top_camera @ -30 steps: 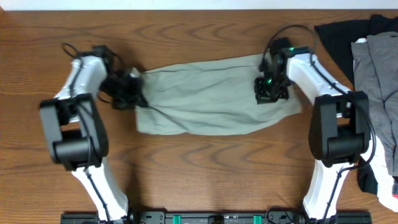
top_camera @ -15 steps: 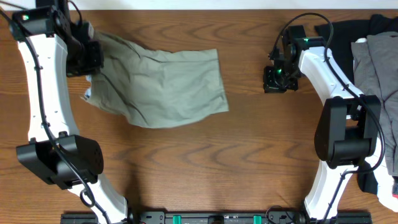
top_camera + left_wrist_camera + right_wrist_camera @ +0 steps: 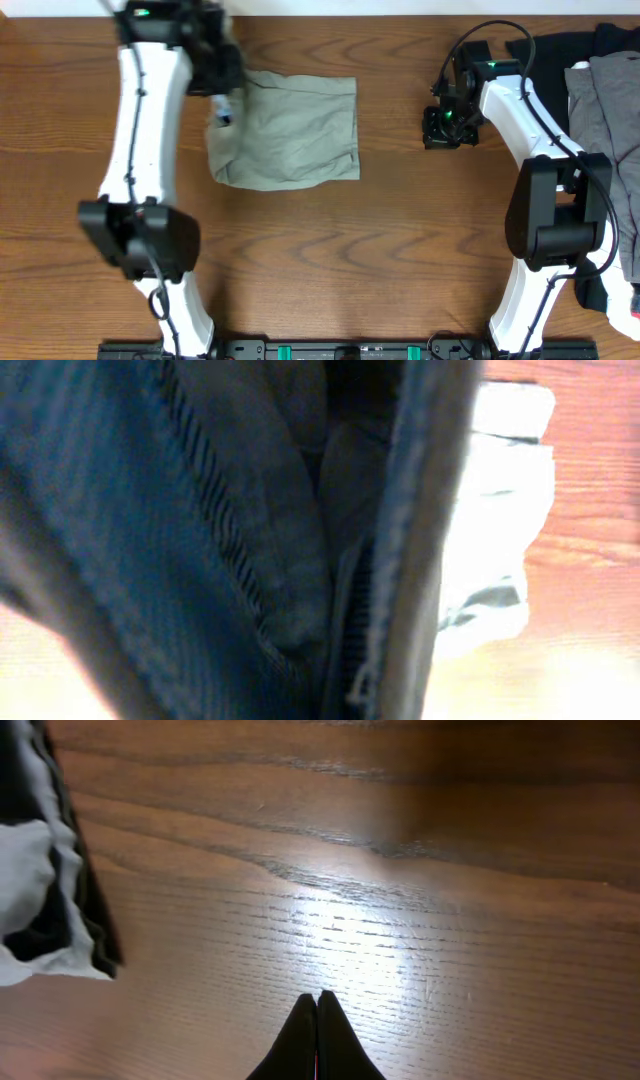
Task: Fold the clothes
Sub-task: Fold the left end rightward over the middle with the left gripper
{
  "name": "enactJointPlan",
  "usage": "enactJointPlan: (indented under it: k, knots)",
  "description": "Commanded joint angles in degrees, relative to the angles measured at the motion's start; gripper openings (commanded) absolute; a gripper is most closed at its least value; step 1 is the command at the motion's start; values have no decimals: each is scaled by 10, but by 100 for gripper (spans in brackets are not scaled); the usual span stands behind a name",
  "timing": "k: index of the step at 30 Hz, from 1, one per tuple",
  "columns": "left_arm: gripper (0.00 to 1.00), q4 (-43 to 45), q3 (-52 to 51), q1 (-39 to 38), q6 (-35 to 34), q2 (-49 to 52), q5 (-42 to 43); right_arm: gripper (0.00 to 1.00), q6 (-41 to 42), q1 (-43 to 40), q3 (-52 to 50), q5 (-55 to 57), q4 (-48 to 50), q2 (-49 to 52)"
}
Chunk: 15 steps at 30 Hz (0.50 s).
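The pale khaki-green shorts [image 3: 295,130] lie folded into a compact rectangle at the upper left-middle of the table. My left gripper [image 3: 216,78] is at their upper left corner, shut on the fabric. In the left wrist view the cloth [image 3: 250,530] fills the frame at close range, with stitching and the rest of the shorts on the table beyond; the fingers are hidden. My right gripper [image 3: 445,128] is shut and empty just above bare wood, well right of the shorts. Its closed fingertips [image 3: 318,1002] show in the right wrist view.
A pile of other clothes sits at the table's right edge: a black garment [image 3: 545,60] and a darker grey garment [image 3: 610,110]. The shorts' edge shows at the left of the right wrist view [image 3: 40,870]. Both arm bases stand at the front edge.
My left arm has swung right from the far left, carrying the shorts' left end over the rest, so the cloth is narrower. The right arm has stayed still.
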Motion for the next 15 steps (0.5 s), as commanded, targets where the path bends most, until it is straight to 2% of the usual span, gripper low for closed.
enactJointPlan:
  k: [1, 9, 14, 15]
  knots:
    - [6, 18, 3, -43, -74, 31, 13, 1, -4, 6, 11, 0, 1, -16]
    - [6, 49, 3, -130, -115, 97, 13, 2, -4, 9, 11, 0, 2, -16]
    - [7, 59, 3, -168, -115, 121, 13, 2, -4, 9, 11, 0, 2, -16]
    - [16, 59, 3, -174, -115, 124, 13, 2, -4, 9, 11, 0, 2, -16]
